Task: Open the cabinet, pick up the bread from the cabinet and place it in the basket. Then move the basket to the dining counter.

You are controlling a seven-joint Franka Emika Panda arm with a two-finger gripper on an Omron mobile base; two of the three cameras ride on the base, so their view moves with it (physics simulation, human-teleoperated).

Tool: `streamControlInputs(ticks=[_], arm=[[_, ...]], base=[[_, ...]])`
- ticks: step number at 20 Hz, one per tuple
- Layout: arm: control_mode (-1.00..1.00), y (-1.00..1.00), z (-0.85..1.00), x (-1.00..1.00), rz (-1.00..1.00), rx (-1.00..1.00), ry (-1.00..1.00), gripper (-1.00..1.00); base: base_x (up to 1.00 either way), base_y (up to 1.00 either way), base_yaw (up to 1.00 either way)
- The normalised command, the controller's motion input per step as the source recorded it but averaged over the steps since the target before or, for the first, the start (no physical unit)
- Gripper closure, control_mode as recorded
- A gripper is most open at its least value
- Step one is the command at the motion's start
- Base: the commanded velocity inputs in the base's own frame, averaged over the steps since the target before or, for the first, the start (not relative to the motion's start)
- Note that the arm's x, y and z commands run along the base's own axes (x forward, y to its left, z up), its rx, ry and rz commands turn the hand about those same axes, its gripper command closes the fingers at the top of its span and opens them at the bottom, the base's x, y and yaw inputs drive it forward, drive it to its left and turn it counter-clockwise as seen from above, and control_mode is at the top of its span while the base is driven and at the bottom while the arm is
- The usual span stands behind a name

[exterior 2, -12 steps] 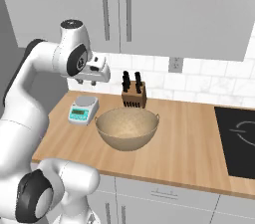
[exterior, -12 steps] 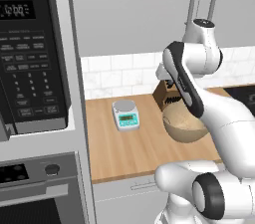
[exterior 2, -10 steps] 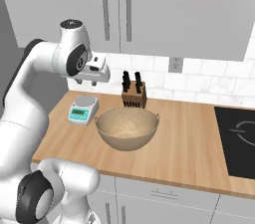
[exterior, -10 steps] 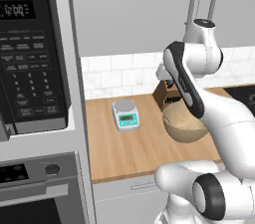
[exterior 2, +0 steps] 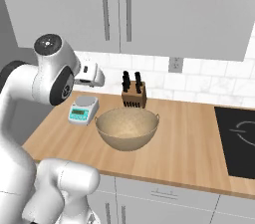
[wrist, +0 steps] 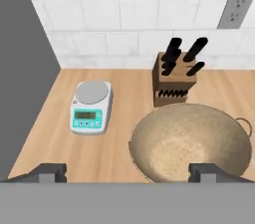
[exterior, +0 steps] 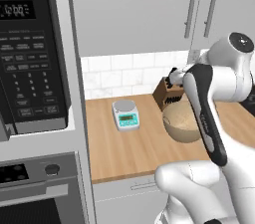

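Tool [wrist: 127, 173] jaws stand wide and empty above the basket [wrist: 191, 142]; we raise it toward 12 o'clock, align with a cabinet [exterior 2: 74, 9] handle [exterior 2: 105, 7], then close squarely before pulling.

We find the basket [exterior 2: 127, 127] resting on the counter [exterior 2: 184, 143], with the knife block [exterior 2: 133, 95] just behind it against the tiled wall [exterior 2: 199, 82] and the kitchen scale [exterior 2: 82, 109] to its left, near but apart from it. Above the counter we see the cabinet [exterior 2: 149, 9] with both doors closed and its two handles [exterior 2: 116, 7] side by side at the middle seam, and an outlet [exterior 2: 174, 64] sits on the wall to the right of the knife block. To the far left stands the microwave [exterior: 30, 54] over the oven [exterior: 35, 188], and a cooktop [exterior 2: 238, 141] lies set into the counter at the far right.
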Motion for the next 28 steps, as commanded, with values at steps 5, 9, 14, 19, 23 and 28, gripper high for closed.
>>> streamControlInputs(ticks=[5, 9, 14, 19, 23, 28], arm=[[-1.0, -0.03, 0.75, 0.0, -0.01, 0.02, -0.21, -1.0], [-1.0, -0.06, 0.97, 0.06, -0.01, 0.04, -0.05, -1.0], [-1.0, -0.06, 1.0, 0.11, -0.02, 0.03, 0.01, -1.0], [-1.0, -0.13, 0.53, 0.32, -0.08, 0.05, 0.12, -1.0], [-1.0, -0.42, 0.03, 0.37, -0.05, 0.0, -0.07, -1.0], [-1.0, -0.22, -0.13, 0.43, -0.05, 0.0, -0.15, -1.0]], base=[[0.0, 0.0, 0.0], [0.0, 0.0, 0.0], [0.0, 0.0, 0.0], [0.0, 0.0, 0.0], [0.0, 0.0, 0.0], [0.0, 0.0, 0.0]])
